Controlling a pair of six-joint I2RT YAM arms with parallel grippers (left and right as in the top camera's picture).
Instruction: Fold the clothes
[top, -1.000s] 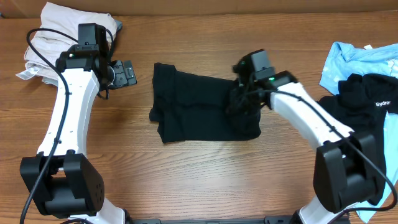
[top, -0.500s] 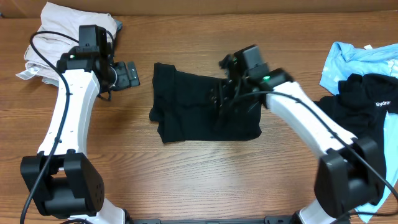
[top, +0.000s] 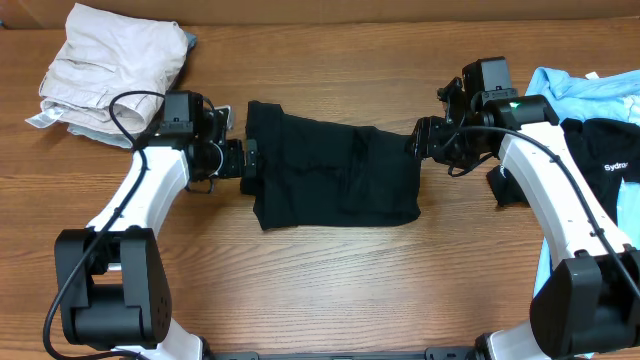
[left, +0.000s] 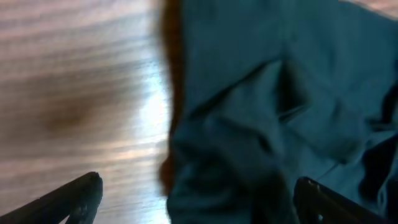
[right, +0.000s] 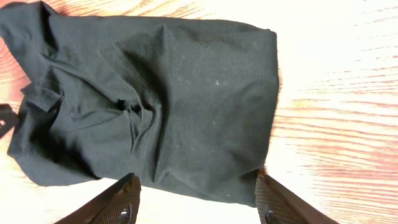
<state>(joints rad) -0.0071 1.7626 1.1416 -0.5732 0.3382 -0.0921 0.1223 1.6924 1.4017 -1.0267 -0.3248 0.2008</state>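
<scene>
Wrist views show the left gripper (left: 199, 186) and right gripper (right: 198, 183) with fingers apart above the black garment (top: 335, 180). Overhead alone shows lettering (top: 621, 168), seemingly "Sydn", on a dark top (top: 585, 150).

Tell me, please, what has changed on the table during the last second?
The left gripper moved from beside the beige pile to the left edge of the black garment. The right gripper drew back from over the garment to its right edge. Both are open. Garment and pile stayed put.

Garment (top: 335, 180) between left hand (top: 249, 161) and right hand (top: 416, 141), pile (top: 115, 65) back-left, heap (top: 600, 150) right
</scene>
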